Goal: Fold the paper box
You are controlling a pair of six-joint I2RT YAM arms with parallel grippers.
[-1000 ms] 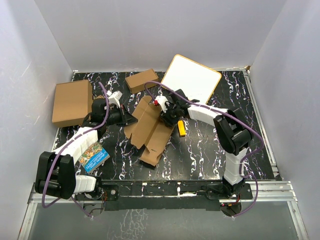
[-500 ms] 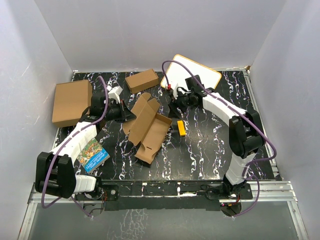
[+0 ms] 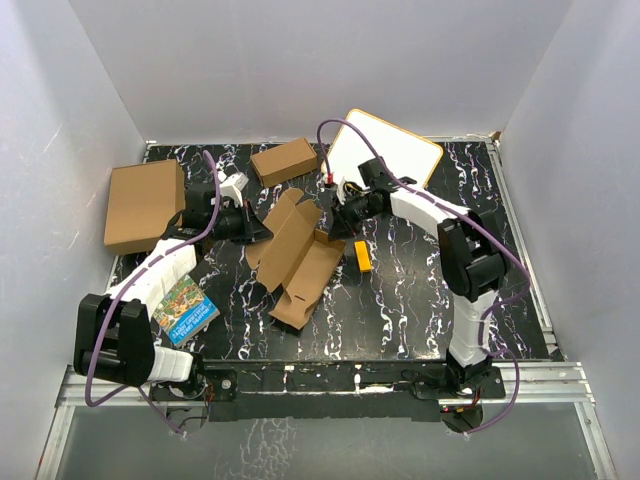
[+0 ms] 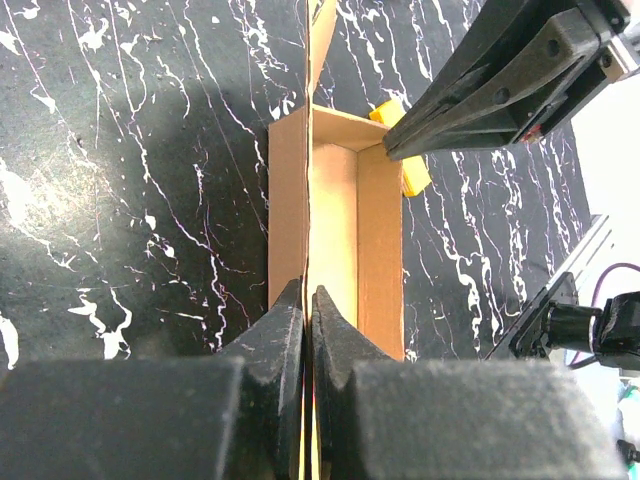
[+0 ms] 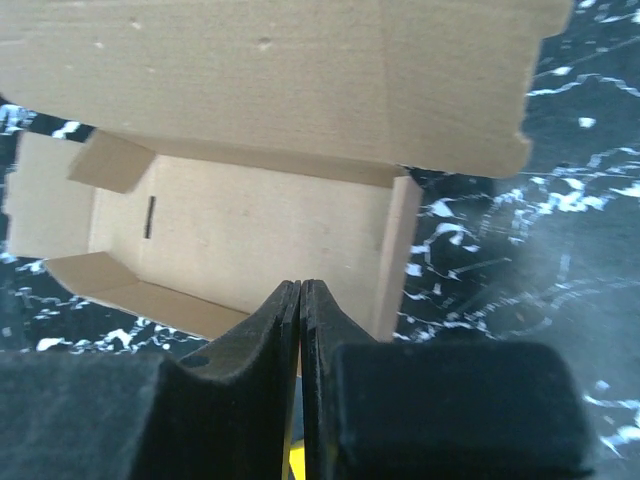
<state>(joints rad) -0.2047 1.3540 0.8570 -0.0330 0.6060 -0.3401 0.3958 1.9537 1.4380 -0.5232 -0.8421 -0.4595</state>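
The paper box (image 3: 303, 262) lies open mid-table, a plain brown tray with its walls partly raised and its lid flap (image 3: 288, 214) standing up at the left. My left gripper (image 3: 264, 234) is shut on the upright cardboard wall, which shows edge-on between the fingers in the left wrist view (image 4: 307, 300), with the tray (image 4: 345, 240) beyond. My right gripper (image 3: 338, 227) is shut and empty, just off the box's far right corner. In the right wrist view its closed tips (image 5: 300, 288) hang over the tray's floor (image 5: 250, 235), under the lid (image 5: 280, 80).
A yellow block (image 3: 363, 256) lies right of the box. A bigger brown carton (image 3: 145, 205) sits at the left, a small closed brown box (image 3: 284, 161) at the back, a white wood-framed board (image 3: 385, 160) back right, and a colourful packet (image 3: 186, 309) front left.
My right gripper drew back from the box toward the white board, then came a little nearer again. The box's walls stand more upright than before. My left gripper keeps its hold.
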